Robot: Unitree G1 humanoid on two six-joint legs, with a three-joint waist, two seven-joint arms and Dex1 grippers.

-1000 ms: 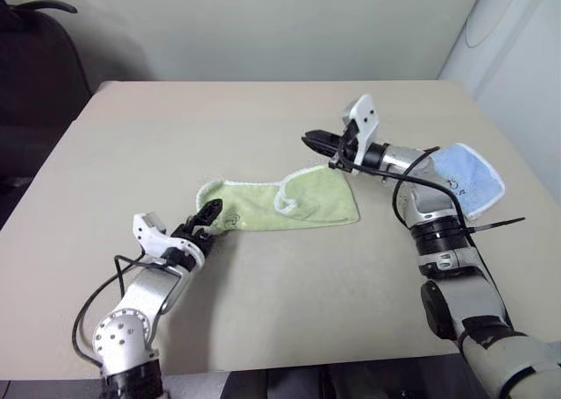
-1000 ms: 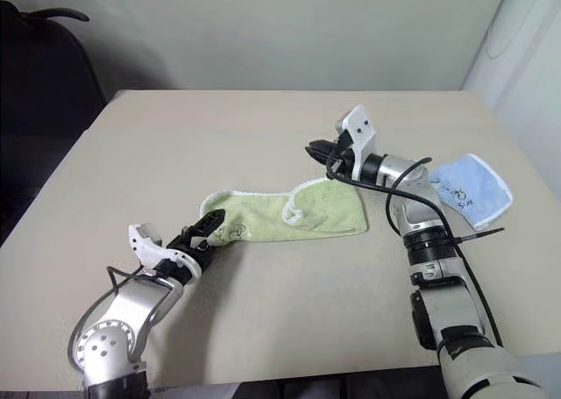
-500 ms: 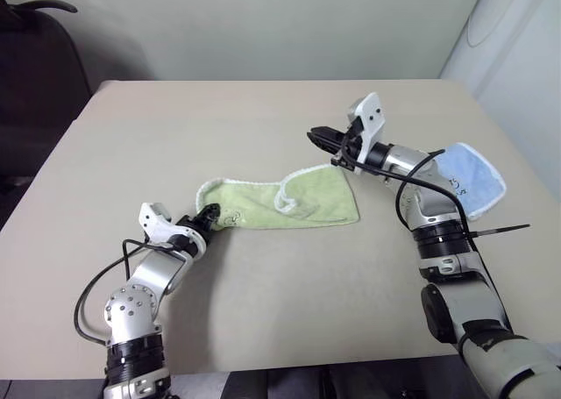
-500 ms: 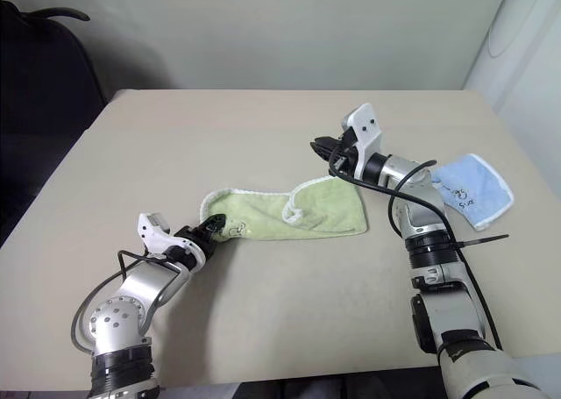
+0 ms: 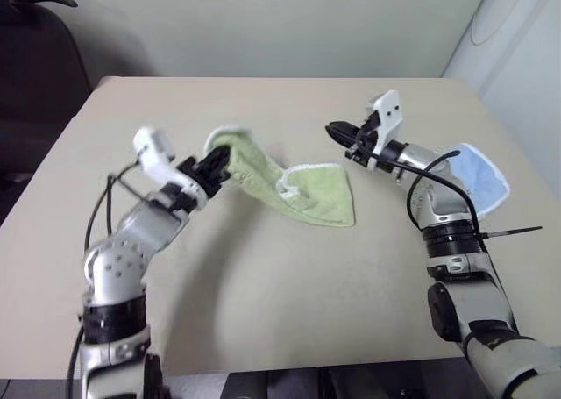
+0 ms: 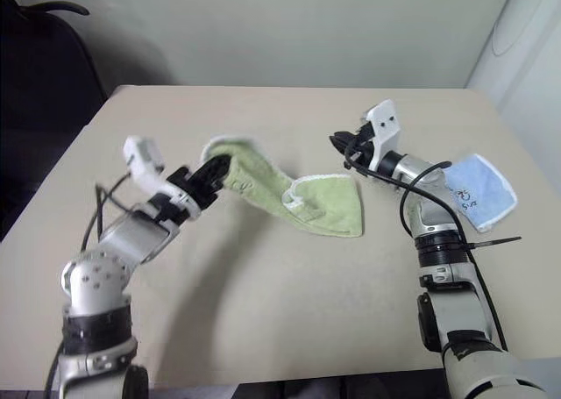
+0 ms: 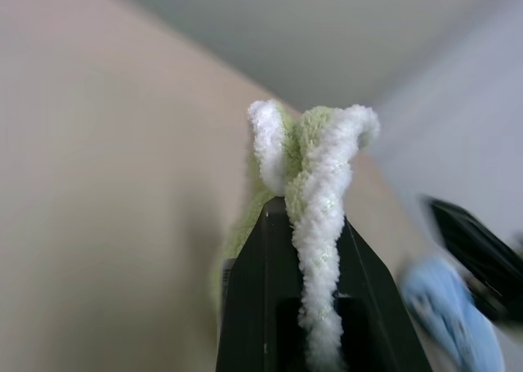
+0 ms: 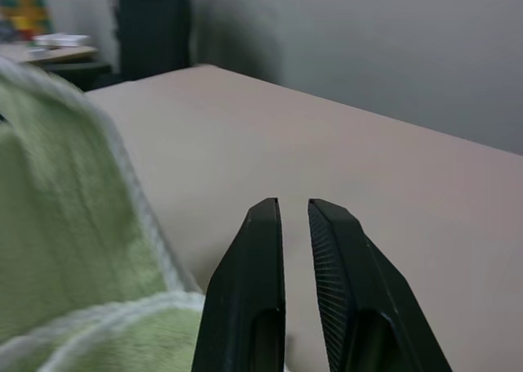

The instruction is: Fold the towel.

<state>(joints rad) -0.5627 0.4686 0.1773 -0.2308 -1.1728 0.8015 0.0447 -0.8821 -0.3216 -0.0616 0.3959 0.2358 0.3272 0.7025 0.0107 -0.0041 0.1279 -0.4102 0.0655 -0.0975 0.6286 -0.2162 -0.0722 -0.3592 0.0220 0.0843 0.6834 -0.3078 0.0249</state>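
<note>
The left gripper [image 5: 217,164] is now clamped on the end of the light green terry towel with white stitched edging [image 5: 298,187]; the left wrist view shows the bunched white hem pinched between its two black fingers [image 7: 260,282]. A second ago those fingers stood wide apart, low over the beige table [image 5: 289,302], around that same end, which lay flat. They have since closed and the arm has swung up and inward, so the gripped end now hangs clear of the surface with a shadow under it. From there the cloth slopes down toward the robot's right, and its far end, with a folded-over white-edged flap near the middle, lies on the table.

The right gripper [image 6: 338,140] hovers just above and beyond that resting end, holding nothing; its fingers are nearly together with a narrow gap, as the right wrist view shows. It has drifted a little to the right over the same second. Past its forearm, near the table's right edge, lies the smaller light blue cloth with white edging [image 5: 480,176], untouched.

As a judgement: the grasp has succeeded and the fold is under way. The lifted end probably needs to be carried across and laid over the resting half, which nothing pins down and which could drag.
</note>
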